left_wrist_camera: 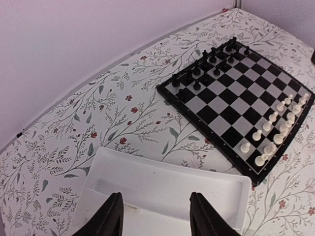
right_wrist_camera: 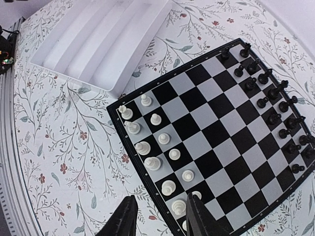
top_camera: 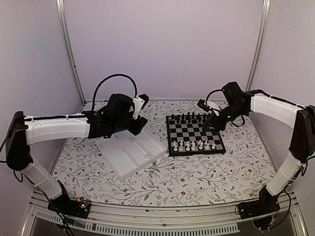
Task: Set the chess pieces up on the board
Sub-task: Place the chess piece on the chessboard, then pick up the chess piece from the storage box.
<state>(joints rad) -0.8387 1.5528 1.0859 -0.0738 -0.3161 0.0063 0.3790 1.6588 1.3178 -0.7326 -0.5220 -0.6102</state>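
Note:
The board (top_camera: 194, 133) lies right of centre on the flowered cloth. White chess pieces (top_camera: 193, 145) stand in two rows along its near edge, black pieces (top_camera: 189, 118) along its far edge. In the right wrist view the white pieces (right_wrist_camera: 156, 147) line the board's (right_wrist_camera: 216, 147) left edge. In the left wrist view they (left_wrist_camera: 275, 132) stand at the board's (left_wrist_camera: 231, 103) right side. My left gripper (left_wrist_camera: 156, 216) is open and empty above the white tray (left_wrist_camera: 162, 187). My right gripper (right_wrist_camera: 158, 219) is open and empty, above the board's near edge.
The white compartmented tray (top_camera: 132, 150) lies left of the board, under my left arm (top_camera: 115, 118). My right arm (top_camera: 236, 105) reaches over the board's far right corner. Purple walls close in the back and sides.

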